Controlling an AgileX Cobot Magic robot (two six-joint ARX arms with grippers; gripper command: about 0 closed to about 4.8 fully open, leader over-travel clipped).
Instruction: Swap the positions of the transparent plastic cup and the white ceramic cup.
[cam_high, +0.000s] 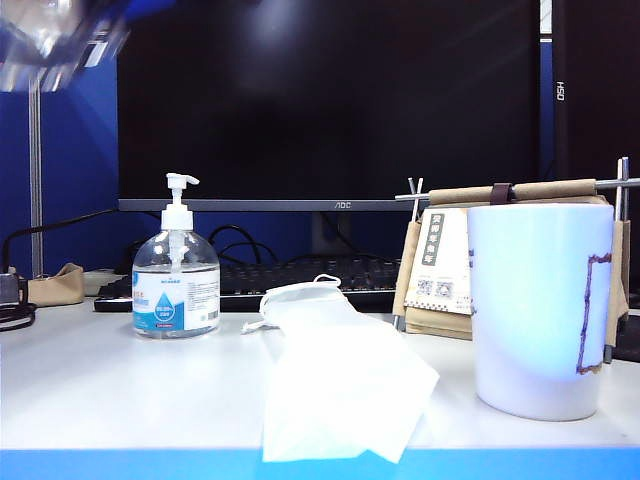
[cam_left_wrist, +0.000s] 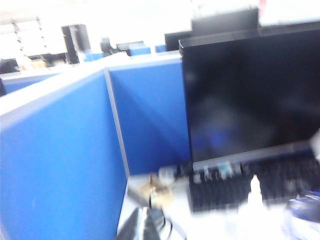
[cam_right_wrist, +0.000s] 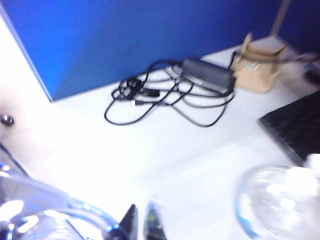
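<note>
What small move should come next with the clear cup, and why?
Probably ease the clear faceted plastic cup down onto bare white table left of the clear pump bottle: it hangs high, blurred, beside the shut right end effector, and the tall white ceramic cup occupies the right spot. Left end effector is shut, empty.

The white ceramic cup (cam_high: 540, 310) on the right is opaque white, blue-tinted in this light, with a brown rope-like rectangle outline on its side. The pump bottle (cam_high: 176, 275) on the left is clear with a white pump and a blue-and-white label. A white mask (cam_high: 335, 375) lies between them on the white table (cam_high: 100, 390), whose near edge is blue. Behind stand a black monitor (cam_high: 330, 100), a black keyboard (cam_high: 300, 280) and blue partition panels (cam_left_wrist: 65, 165). The transparent plastic cup (cam_high: 50, 40), far upper left, is a clear greyish blur.
</note>
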